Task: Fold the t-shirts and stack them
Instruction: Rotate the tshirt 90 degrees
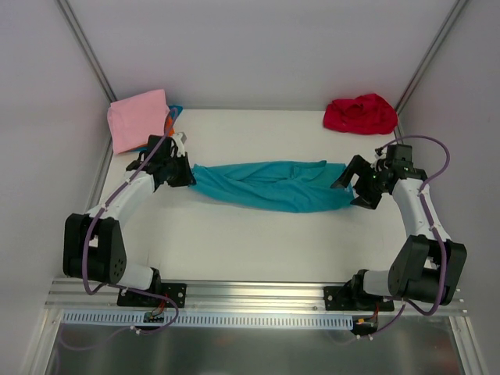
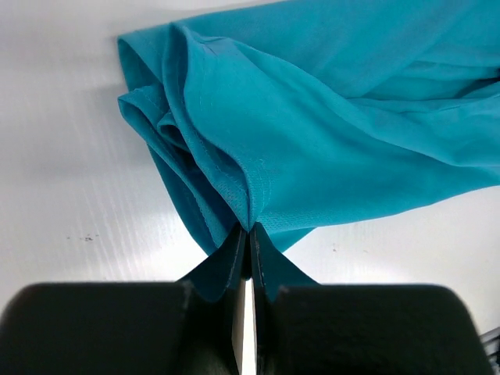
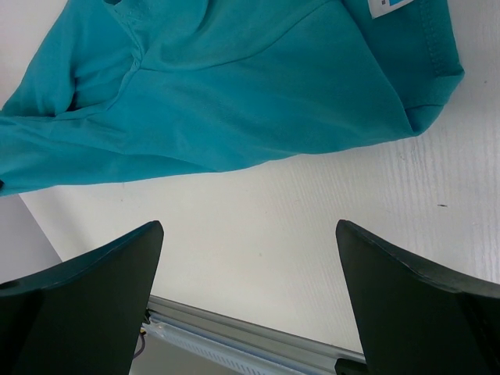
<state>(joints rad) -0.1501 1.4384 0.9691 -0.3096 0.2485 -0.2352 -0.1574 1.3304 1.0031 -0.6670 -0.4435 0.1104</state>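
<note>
A teal t-shirt (image 1: 269,186) lies bunched in a long band across the middle of the white table. My left gripper (image 1: 186,173) is at its left end, shut on a pinched fold of the teal cloth (image 2: 328,133), which is squeezed between the gripper's (image 2: 248,228) tips. My right gripper (image 1: 357,187) hovers at the shirt's right end, open, with only bare table between its fingers (image 3: 117,273). In the right wrist view the teal shirt (image 3: 234,94) lies beyond the gripper (image 3: 248,230), its white neck label (image 3: 383,6) at the top edge.
A folded pink t-shirt (image 1: 137,119) sits at the back left corner, with orange (image 1: 168,123) and blue (image 1: 176,110) cloth showing at its right edge. A crumpled red t-shirt (image 1: 361,114) lies at the back right. A metal rail (image 1: 250,293) runs along the near edge.
</note>
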